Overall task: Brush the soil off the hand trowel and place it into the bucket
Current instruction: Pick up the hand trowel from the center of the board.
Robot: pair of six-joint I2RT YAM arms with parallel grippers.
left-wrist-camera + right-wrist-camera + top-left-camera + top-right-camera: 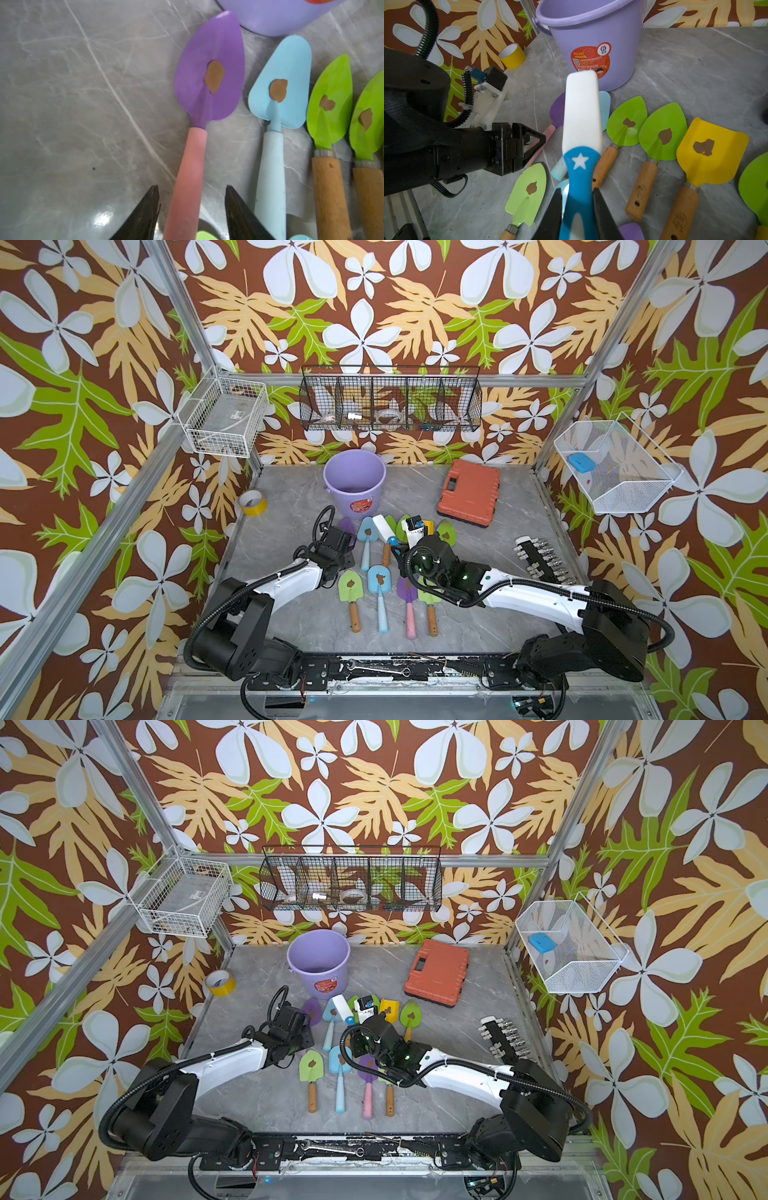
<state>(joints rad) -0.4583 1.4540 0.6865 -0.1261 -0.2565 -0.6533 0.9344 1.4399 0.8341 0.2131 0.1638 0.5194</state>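
**While the brush is gripped and ready, the left arm lines up on the purple trowel**

With its jaws spread to either side of the pink handle, the left end effector [191,188] is released and grips nothing. Gaps show on both sides of the handle, so the purple trowel [196,145] lies free on the bench [83,104]. Its blade points toward the bucket [618,68], with the tip just short of the pail's base. One flat brown clump of soil [214,76] sits mid-blade near the neck. The right end effector [578,193] is clenched on the blue, star-marked handle of the brush [581,116], whose white head reaches out over the trowels in front of the bucket.

By my reading, the step in hand is the pick-up of the trowel, ahead of any brushing. The next move calls for the left jaws to close squarely on the pink handle without nudging the light-blue trowel [280,83] just beside it. The lift should then keep the blade face up and clear of its neighbours, so the brush can sweep across the clump. Only once the soil is off should the trowel go into the bucket.
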